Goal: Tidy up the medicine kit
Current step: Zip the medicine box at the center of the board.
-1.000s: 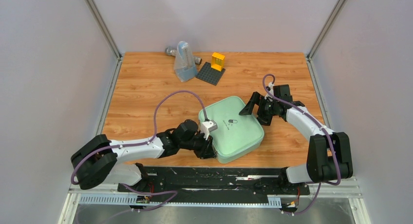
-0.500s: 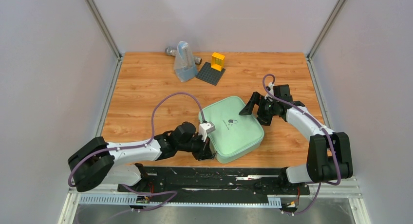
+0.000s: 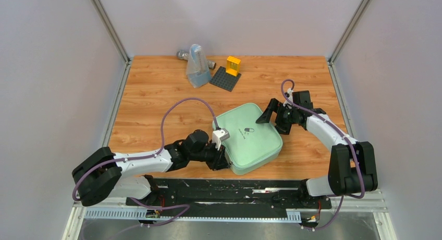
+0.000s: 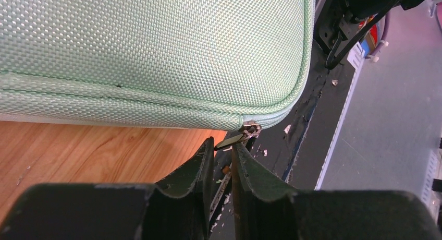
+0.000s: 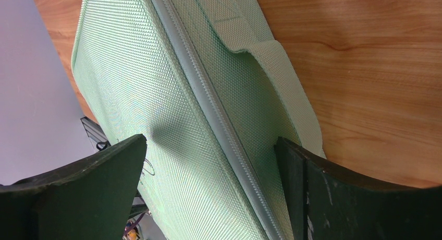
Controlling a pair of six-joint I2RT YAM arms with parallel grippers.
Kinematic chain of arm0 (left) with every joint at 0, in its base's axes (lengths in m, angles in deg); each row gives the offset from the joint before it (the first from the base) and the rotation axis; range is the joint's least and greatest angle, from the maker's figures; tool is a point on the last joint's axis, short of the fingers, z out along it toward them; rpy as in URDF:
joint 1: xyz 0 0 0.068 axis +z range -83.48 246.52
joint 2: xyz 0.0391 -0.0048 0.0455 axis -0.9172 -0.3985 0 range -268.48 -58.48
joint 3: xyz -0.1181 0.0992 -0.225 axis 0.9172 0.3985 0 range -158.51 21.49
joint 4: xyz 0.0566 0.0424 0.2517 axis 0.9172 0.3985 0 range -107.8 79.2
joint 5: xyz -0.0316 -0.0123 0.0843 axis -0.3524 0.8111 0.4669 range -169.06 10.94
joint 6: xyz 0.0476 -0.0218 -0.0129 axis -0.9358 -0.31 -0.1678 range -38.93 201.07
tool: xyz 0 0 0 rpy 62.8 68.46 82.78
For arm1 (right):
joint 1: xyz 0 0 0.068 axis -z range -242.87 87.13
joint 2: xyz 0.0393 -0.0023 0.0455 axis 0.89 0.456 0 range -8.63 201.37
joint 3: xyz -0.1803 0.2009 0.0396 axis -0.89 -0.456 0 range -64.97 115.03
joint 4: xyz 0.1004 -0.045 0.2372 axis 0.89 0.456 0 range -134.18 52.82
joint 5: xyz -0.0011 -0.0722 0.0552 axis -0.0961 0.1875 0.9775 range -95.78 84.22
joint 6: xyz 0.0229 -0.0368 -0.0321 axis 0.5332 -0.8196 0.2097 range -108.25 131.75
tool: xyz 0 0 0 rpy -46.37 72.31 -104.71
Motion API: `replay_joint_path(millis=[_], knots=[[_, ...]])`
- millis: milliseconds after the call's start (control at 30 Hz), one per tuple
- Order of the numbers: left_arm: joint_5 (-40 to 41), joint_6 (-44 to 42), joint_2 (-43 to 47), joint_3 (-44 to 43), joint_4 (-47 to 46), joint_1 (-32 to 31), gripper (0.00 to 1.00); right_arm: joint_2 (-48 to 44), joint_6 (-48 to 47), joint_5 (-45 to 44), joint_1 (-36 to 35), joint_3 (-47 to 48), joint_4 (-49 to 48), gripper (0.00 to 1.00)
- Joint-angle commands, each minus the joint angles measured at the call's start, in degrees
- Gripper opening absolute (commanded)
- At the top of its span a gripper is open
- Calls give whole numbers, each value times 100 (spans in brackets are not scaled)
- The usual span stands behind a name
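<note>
The medicine kit (image 3: 250, 138) is a mint-green woven zip case lying shut near the table's front edge, its lid's pill logo facing up. My left gripper (image 3: 223, 159) sits at its near-left corner. In the left wrist view the case (image 4: 156, 52) fills the top, and the metal zipper pull (image 4: 249, 129) hangs at the corner. Its tab reaches between the tips of my left gripper (image 4: 221, 143), whose jaws stand a narrow gap apart. My right gripper (image 3: 268, 114) stands wide open, astride the far-right edge of the case (image 5: 198, 120) beside the carry strap (image 5: 281, 78).
At the back of the table stand a translucent bluish pouch (image 3: 196, 68), a dark grey studded baseplate (image 3: 225, 78) with a yellow piece (image 3: 233, 65) on it, and a small grey metal object (image 3: 182, 55). A black mounting rail (image 3: 229, 185) runs along the near edge under the case's corner.
My left gripper has stayed at the case's near-left corner. The case and the right arm have not visibly moved.
</note>
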State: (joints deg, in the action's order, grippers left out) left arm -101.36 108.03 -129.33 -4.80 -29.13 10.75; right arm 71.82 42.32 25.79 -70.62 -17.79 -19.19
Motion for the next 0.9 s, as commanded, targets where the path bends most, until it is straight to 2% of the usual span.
replay_joint_path(millis=[0, 233, 433, 533, 600, 867], knots=[[73, -2, 140, -82, -292, 18, 27, -73, 99, 259, -50, -33, 136, 97], [-55, -40, 100, -145, -285, 13, 26, -63, 99, 261, -43, -33, 133, 97], [-120, -61, 118, -134, -275, 10, 12, -52, 92, 262, -48, -26, 133, 97], [-112, -59, 128, -119, -266, -3, 10, -29, 97, 276, -50, -20, 137, 97], [-101, -60, 125, -114, -269, -4, 10, -36, 94, 275, -43, -16, 136, 97], [-23, -52, 101, -156, -323, -9, 23, -46, 94, 270, -49, -24, 133, 97]])
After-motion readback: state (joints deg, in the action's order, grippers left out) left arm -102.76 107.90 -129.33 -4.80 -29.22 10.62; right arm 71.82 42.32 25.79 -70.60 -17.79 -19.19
